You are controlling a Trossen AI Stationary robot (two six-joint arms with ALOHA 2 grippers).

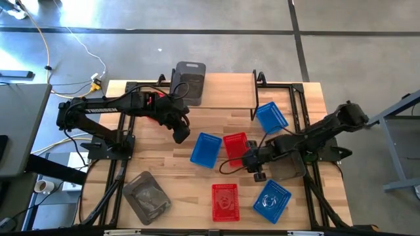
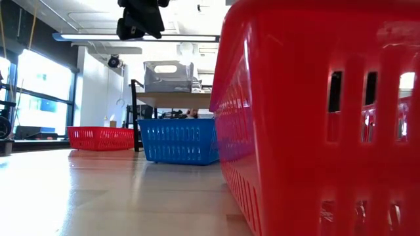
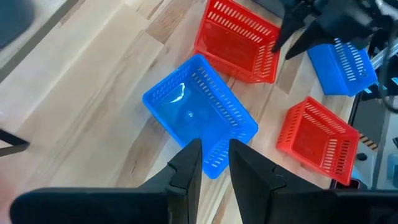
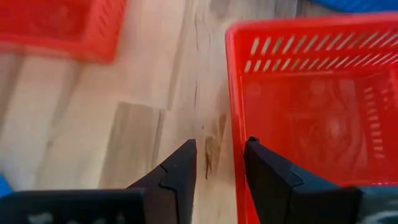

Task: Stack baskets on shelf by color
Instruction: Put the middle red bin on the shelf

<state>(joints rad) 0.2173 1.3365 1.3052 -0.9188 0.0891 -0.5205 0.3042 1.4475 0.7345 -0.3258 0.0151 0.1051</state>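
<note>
Wooden table (image 1: 164, 170) fills the space under both arms, and baskets lie all over it. The left gripper (image 1: 182, 134) hangs above the table with its fingers a little apart, holding nothing. A blue basket (image 1: 207, 149) lies just beside it. The right gripper (image 1: 254, 165) is low, fingers a little apart, at the wall of a red basket (image 1: 235, 147) but not pinching it. Beyond the left gripper, a grey basket (image 1: 189, 81) sits on the shelf (image 1: 230, 88).

High view straight down; low view level, tabletop height; wrist views close (sharing the middle red basket (image 1: 235, 145)).
</note>
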